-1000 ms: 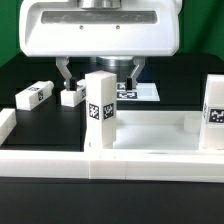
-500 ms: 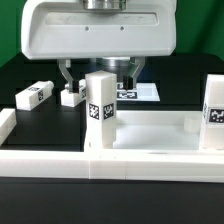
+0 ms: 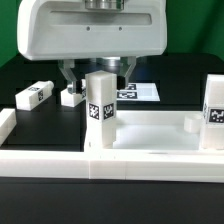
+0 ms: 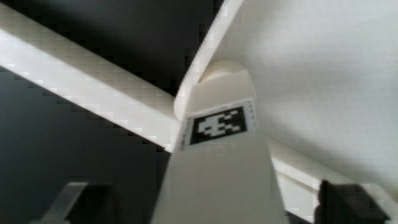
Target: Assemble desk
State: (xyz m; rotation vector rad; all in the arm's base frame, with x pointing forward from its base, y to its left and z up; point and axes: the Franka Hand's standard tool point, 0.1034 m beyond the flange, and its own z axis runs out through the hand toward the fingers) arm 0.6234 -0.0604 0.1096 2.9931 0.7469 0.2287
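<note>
Gripper (image 3: 98,80) fingers (image 3: 68,78) drew inward yet stood spread astride the centre-frame leg (image 3: 100,112); it looked light, stiff and smooth, best pinched across its flat sides.

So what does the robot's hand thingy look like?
The end effector has a big white boxy body with rounded corners and a grey metal ring on top. Two thin dark fingers stick out underneath. No cables or markings show on it.

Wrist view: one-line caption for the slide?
Open gripper straddles the upright tagged leg standing on the desk top.
</note>
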